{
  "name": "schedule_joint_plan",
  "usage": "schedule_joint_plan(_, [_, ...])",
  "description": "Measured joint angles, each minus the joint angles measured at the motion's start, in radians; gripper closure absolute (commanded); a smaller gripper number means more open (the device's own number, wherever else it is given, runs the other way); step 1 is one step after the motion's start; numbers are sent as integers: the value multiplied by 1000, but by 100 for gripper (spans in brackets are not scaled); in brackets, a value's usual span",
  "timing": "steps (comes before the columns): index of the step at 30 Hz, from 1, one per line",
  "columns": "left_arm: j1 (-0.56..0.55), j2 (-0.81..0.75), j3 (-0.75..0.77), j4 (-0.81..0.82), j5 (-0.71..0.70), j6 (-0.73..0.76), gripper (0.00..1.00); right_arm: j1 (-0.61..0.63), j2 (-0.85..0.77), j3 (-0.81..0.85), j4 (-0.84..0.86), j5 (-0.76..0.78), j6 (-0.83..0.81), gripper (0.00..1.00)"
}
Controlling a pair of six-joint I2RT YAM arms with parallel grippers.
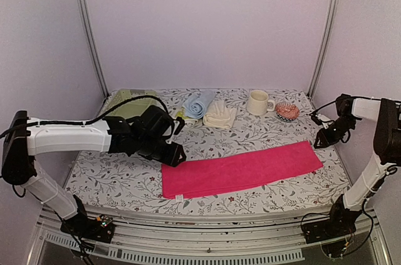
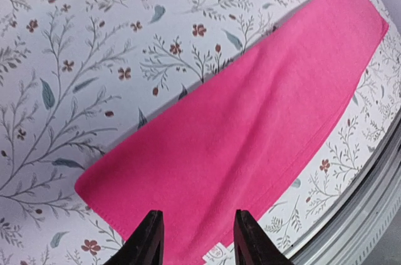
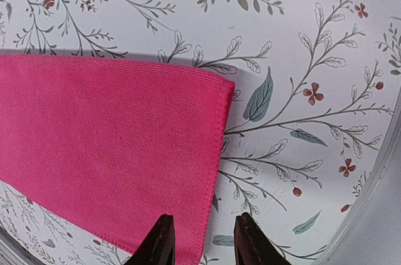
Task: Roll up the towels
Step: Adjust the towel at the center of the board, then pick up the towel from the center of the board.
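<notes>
A hot pink towel lies flat as a long folded strip across the front of the table. My left gripper hovers over its left end, open, with pink cloth and the towel's white tag showing below the gap between its fingers. My right gripper is at the towel's right end, open, and holds nothing. In the right wrist view its fingers straddle the towel's hemmed short edge from above. At the back, a light blue towel and a cream-white towel lie rolled side by side.
A pale green basket stands at the back left, partly behind my left arm. A cream mug and a small pink-orange object stand at the back right. The table's front edge runs just below the pink towel.
</notes>
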Motion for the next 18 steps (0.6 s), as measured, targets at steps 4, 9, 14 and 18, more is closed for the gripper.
schedule_joint_plan(4, [4,0,3,69,-63,-2,59,27,46,0,7,28,43,66])
schedule_joint_plan(9, [10,11,3,105,-101,-1,57,71,58,-1,16,65,75,65])
schedule_joint_plan(14, [10,16,-3,116,-116,0,56,78,64,-3,43,100,94,65])
schedule_joint_plan(18, [11,17,-5,121,-121,0,56,85,93,-9,64,125,102,64])
